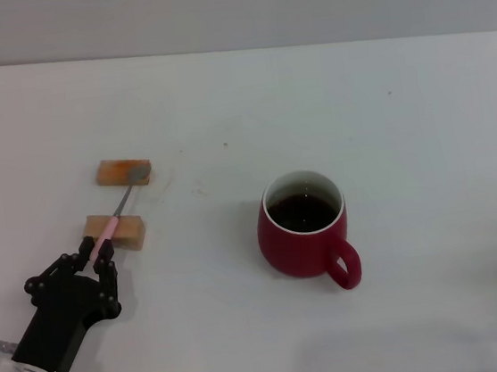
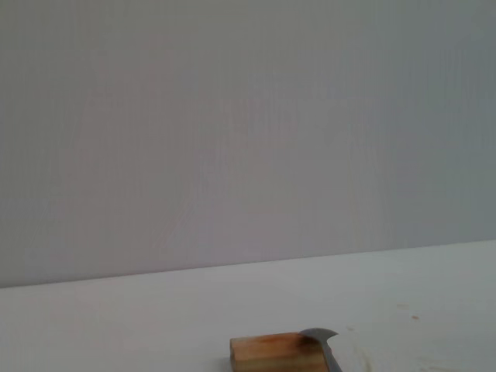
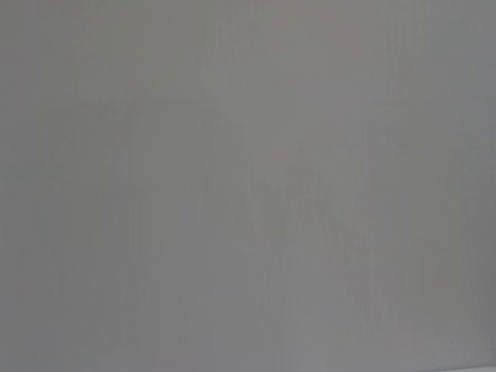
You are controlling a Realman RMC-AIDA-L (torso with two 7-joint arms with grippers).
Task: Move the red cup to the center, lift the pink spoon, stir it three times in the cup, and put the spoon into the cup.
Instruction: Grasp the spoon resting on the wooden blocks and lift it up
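Head view showed the left end effector (image 1: 96, 254) with its fingers around the pink spoon (image 1: 110, 230) at the handle's tip, the spoon lying across two wooden blocks (image 1: 117, 230) on the white worktop (image 1: 404, 132). The red cup (image 1: 306, 235) stood well apart, near centre.

head looks down, left wrist low, sharing far block (image 1: 124, 171)

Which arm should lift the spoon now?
Left. The left gripper is already at the pink spoon's handle end, where it lies across two wooden blocks. The right gripper isn't in view, and the red cup already sits near the center.
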